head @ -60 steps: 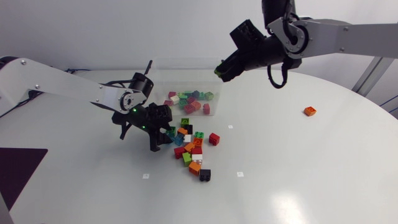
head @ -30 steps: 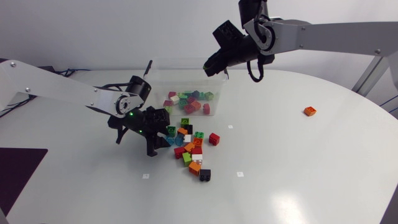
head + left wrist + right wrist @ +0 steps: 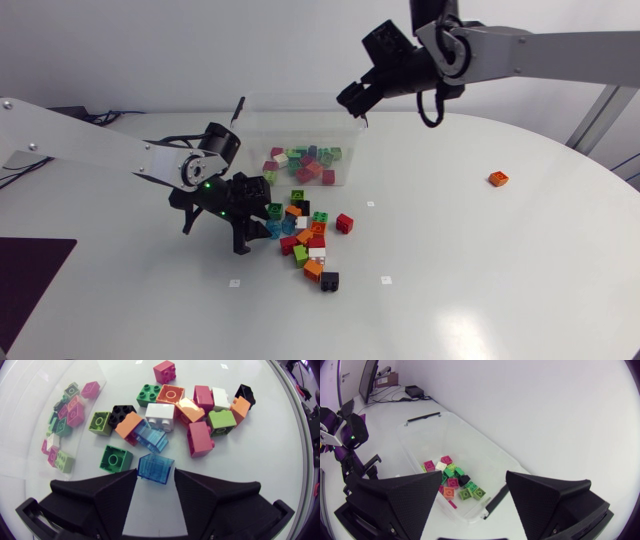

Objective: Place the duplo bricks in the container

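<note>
A loose pile of duplo bricks [image 3: 306,236] in many colours lies at the table's middle. My left gripper [image 3: 252,208] is down at the pile's left edge. A clear blue brick [image 3: 156,466] sits on the table between its fingertips, which stand close at the brick's two sides, still open. The clear container [image 3: 256,128] behind the pile holds several bricks [image 3: 452,482]. My right gripper [image 3: 352,98] hangs above the container's far right corner, wide open and empty.
A lone orange brick [image 3: 498,179] lies far off at the right. A dark patch [image 3: 30,272] covers the table's near left part. In the left wrist view, a second clear blue brick [image 3: 152,438] and a green brick [image 3: 116,458] lie just ahead of the fingers.
My right gripper has opened above the container, and the small green brick at its tip is gone. My left gripper's fingers have narrowed around the clear blue brick.
</note>
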{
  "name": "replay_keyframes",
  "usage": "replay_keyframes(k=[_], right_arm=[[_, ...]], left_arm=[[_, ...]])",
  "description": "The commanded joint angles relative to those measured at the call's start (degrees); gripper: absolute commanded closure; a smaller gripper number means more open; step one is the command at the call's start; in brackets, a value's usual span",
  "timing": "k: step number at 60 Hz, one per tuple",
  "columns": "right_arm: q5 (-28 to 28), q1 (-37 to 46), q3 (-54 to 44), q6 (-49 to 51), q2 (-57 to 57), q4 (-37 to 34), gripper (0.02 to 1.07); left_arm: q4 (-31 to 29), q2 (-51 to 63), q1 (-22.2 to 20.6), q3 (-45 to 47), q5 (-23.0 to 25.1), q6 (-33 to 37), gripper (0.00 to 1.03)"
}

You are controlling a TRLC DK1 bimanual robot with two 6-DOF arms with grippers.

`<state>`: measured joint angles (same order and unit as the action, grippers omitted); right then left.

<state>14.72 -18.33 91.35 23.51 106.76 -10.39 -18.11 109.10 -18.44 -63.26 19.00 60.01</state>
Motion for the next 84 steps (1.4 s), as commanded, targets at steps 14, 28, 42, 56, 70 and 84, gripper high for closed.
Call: replay_keyframes(k=[14, 28, 42, 56, 70, 84], right_arm=[[-0.8, 12.2, -14.4, -3.6, -11.1, 6.4, 0.10], [-0.8, 23.3, -18.7, -5.1, -10.9, 10.0, 0.10], [-1.5, 30.1, -16.9, -5.9, -3.3, 13.0, 0.10], [-2.7, 33.7, -12.9, -8.4, 3.9, 13.4, 0.10], [-3.4, 36.3, -7.9, -11.9, 10.5, 11.1, 0.10], [-3.4, 38.2, -2.6, -14.4, 16.4, 6.9, 0.10]], left_arm=[[-0.6, -1.3, 0.1, 1.7, 0.0, 0.3, 0.61], [-0.6, -1.3, 0.1, 1.3, 0.0, 0.4, 0.61], [-0.6, -1.3, -0.1, 1.2, 0.0, 0.3, 0.61], [-0.6, -1.3, 0.0, 1.3, 0.0, 0.3, 0.61], [-0.6, -0.6, -0.3, 1.0, 0.0, 0.2, 0.61], [-0.6, -0.4, -0.5, 0.6, 0.0, 0.0, 0.61]])
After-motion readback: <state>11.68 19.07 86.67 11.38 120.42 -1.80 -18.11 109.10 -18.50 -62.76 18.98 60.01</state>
